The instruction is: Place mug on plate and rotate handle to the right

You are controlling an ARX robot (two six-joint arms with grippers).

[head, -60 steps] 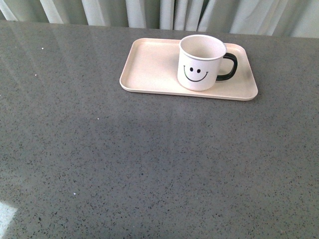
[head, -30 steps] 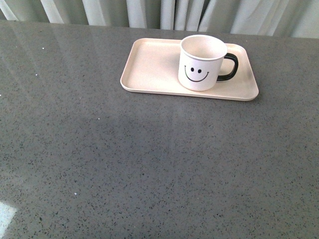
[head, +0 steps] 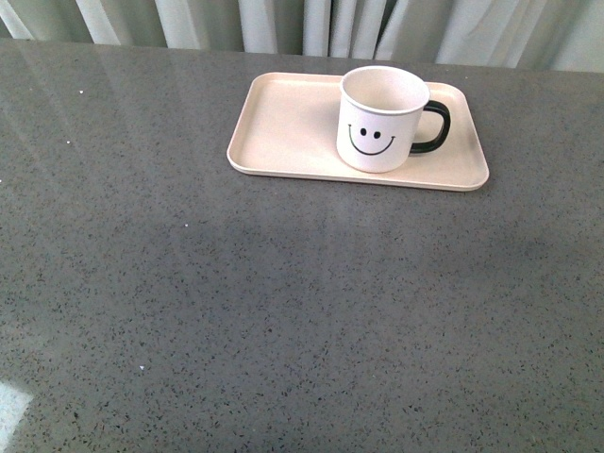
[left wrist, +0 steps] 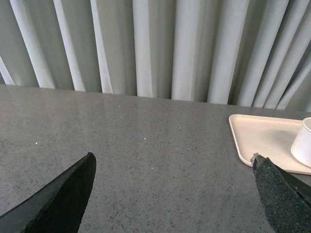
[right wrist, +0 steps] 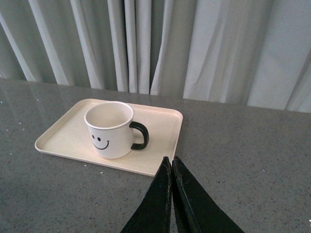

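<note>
Right tool (right wrist: 171, 162): fingers pressed together, holding nothing, clear of the mug (head: 381, 118) on its near side. Left tool (left wrist: 172, 167): fingers spread wide, empty, well to the left of the plate (head: 283, 127). One mug stands upright on the right half of the one plate, at the far side of the grey worktop (head: 283, 311). Its single handle (head: 433, 127) points right. Judgement: both tools stand off because placement and turning appear complete.
</note>
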